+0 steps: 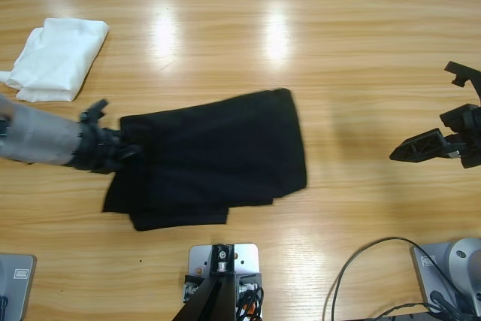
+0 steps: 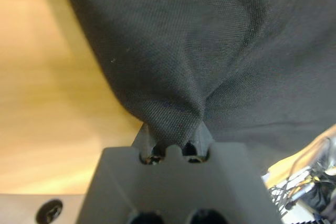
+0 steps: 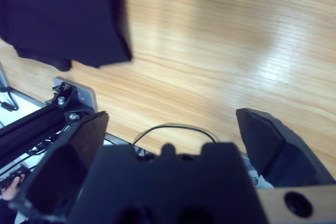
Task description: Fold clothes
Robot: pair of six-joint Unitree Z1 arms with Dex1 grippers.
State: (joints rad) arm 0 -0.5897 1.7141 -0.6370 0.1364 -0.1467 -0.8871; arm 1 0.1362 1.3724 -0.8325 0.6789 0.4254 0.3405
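Pinching the left edge of the folded black shirt (image 1: 214,159), the left pincer (image 1: 124,152) has its jaws clamped on a gathered tuck of fabric. That shirt lies mid-bench, nearer the front edge. Spread wide and holding nothing, the right pincer (image 1: 432,137) hovers near the right edge. A white folded garment (image 1: 56,58) sits at the back-left corner.

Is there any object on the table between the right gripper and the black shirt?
No. Only bare table lies between the open right gripper and the black shirt. The white garment sits far away, and the left gripper pinches the shirt's opposite edge.
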